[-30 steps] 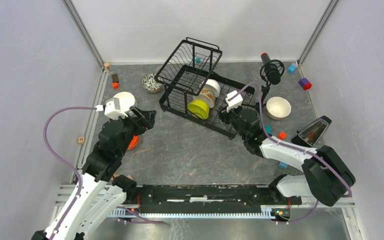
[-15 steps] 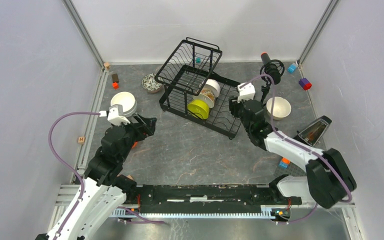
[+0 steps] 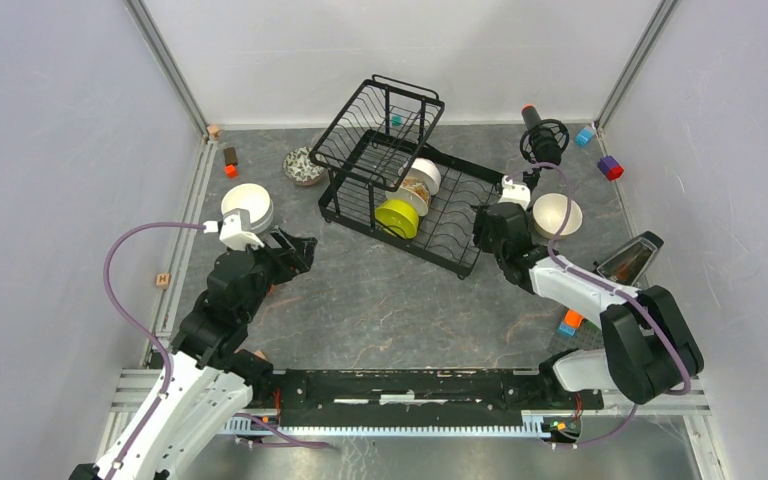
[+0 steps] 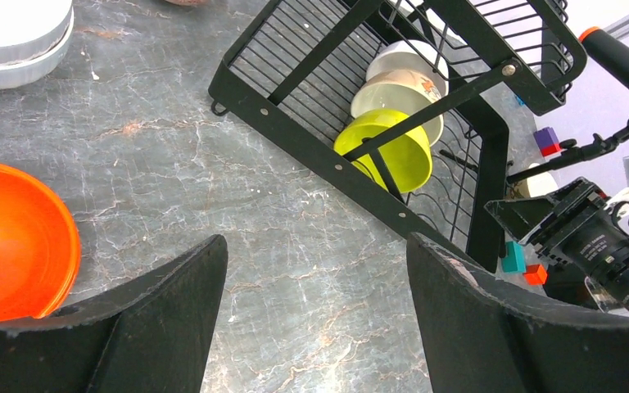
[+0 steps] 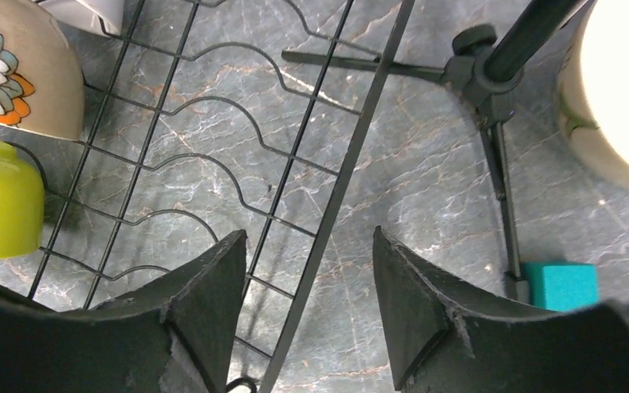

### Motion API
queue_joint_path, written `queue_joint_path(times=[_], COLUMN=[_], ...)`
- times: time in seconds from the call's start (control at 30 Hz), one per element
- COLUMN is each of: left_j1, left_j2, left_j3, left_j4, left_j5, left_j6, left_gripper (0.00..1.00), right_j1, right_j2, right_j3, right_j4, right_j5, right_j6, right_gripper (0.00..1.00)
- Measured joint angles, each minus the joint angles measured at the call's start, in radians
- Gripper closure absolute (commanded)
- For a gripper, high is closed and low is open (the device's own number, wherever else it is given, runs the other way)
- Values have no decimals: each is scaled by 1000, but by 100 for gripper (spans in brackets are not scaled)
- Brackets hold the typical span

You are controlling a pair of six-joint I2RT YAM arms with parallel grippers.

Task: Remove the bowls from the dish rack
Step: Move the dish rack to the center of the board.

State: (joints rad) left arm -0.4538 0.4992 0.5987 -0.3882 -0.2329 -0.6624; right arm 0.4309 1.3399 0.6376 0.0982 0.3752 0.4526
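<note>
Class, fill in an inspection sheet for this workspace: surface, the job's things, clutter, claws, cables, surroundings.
Surface: grey marbled table, no spills seen.
Job's things: dish rack holds three bowls on edge in its lower tray: lime bowl, patterned beige bowl, white bowl. On the table: cream bowl right of the rack, white bowl stack and dark-patterned bowl to its left, orange bowl near the left claw.
Clutter: microphone tripod beside the rack; small coloured blocks scattered.
Claws: left claw open, empty; right claw open, empty, over the rack's right edge.
Cables: purple cables loop off both arms, clear of the bowls.
Surroundings: plain pale walls, metal frame posts.
</note>
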Motion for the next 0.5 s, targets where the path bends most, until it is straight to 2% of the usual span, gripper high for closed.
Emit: queue_joint_path(times=[0.07,0.2,0.3,0.5], left_j1=[0,0,0,0], left_j2=[-1,-9,-18,-22], left_j3=[0,0,0,0], left_j4=[0,0,0,0], left_j5=[0,0,0,0], left_j6=[0,0,0,-1], left_gripper=[14,14,14,15], right_j1=[0,-8,-10,-16], right_j2=[14,34,34,2], right_j3=[0,-15,-48,-93], right_j4=[-5,-1,24,72], right_j5=[-10,-40,-71,-111], right_j6=[32,85,131,204], right_gripper=[43,61,71,77])
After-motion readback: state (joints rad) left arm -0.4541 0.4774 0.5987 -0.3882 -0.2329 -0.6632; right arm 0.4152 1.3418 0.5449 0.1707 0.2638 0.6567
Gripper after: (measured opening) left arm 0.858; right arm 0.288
